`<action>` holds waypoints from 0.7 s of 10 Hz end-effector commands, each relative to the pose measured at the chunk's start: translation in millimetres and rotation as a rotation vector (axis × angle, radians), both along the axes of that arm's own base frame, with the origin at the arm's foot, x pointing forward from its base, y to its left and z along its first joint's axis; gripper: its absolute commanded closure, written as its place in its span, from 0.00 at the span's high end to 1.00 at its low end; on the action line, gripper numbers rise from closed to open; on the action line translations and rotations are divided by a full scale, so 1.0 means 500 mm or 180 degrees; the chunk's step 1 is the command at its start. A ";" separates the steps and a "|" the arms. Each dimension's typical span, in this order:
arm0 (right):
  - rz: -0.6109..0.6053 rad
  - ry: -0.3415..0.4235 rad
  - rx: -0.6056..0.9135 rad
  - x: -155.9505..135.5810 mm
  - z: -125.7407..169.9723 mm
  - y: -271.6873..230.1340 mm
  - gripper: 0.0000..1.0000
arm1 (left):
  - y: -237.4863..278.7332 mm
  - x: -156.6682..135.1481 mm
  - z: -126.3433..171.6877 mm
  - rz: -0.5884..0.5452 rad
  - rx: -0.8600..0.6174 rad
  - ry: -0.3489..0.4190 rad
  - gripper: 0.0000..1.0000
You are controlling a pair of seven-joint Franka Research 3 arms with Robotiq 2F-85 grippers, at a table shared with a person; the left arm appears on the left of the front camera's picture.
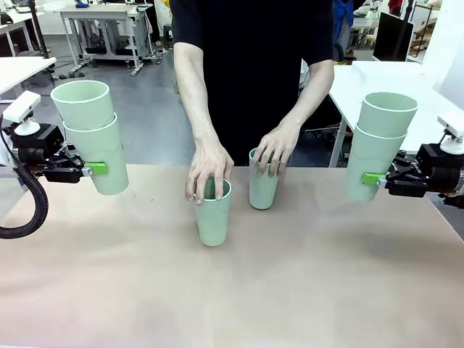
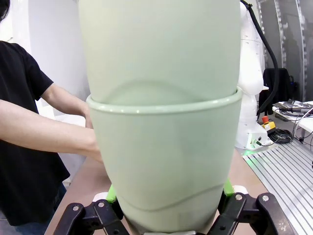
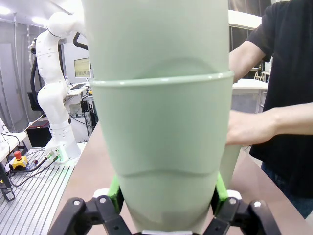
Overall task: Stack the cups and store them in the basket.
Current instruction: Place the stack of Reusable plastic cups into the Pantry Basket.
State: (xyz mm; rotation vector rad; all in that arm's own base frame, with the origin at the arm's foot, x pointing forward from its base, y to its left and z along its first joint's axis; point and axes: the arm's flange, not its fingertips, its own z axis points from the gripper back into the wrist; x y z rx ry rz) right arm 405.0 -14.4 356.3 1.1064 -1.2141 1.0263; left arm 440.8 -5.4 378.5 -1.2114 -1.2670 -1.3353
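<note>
My left gripper (image 1: 98, 170) is shut on a stack of two mint-green cups (image 1: 94, 134), held in the air above the table's left side; the stack (image 2: 164, 122) looms between the green pads in the left wrist view. My right gripper (image 1: 371, 178) is shut on another stack of two cups (image 1: 378, 145) at the right, seen close up (image 3: 161, 122) in the right wrist view. Two single cups stand on the table in the middle: one (image 1: 214, 214) under the person's hand (image 1: 208, 174), the other (image 1: 263, 185) under the person's other hand (image 1: 277, 148). The basket is out of view.
The person stands at the far side of the tan table (image 1: 232, 290), both arms reaching down to the middle cups. White tables (image 1: 406, 83) and workbenches stand behind. The other arm's white base (image 3: 56, 98) is visible in each wrist view.
</note>
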 end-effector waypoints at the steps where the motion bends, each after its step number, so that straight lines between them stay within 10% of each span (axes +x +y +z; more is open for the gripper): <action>1: -0.0002 -0.0034 -0.0010 0.001 0.006 0.003 0.84 | 0.000 0.001 0.007 -0.0005 -0.0015 -0.0022 0.85; 7: -0.0002 -0.0034 -0.0010 0.001 0.006 0.003 0.84 | 0.000 0.001 0.007 -0.0005 -0.0015 -0.0022 0.85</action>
